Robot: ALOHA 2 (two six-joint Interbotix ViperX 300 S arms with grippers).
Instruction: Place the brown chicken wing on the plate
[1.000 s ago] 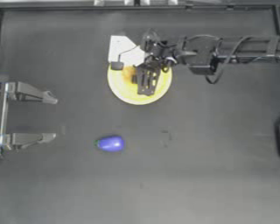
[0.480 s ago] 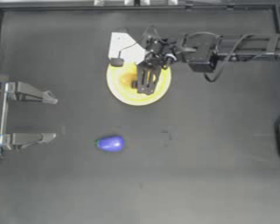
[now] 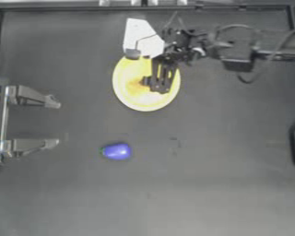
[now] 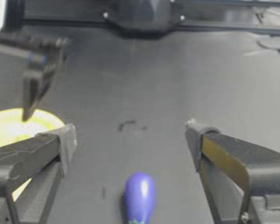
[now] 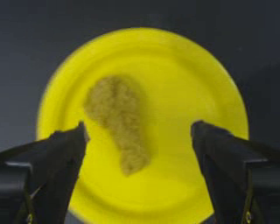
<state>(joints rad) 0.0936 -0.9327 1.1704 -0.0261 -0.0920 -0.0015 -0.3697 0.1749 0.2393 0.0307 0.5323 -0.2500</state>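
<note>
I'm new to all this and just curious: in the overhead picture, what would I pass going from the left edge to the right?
Left end effector → blue object → plate with the wing on it → right end effector, open over the plate.

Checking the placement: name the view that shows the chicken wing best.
The right wrist view: the brown chicken wing lies fully visible on the plate, between the open right gripper. The top view mostly hides it; the left wrist view misses it.
</note>
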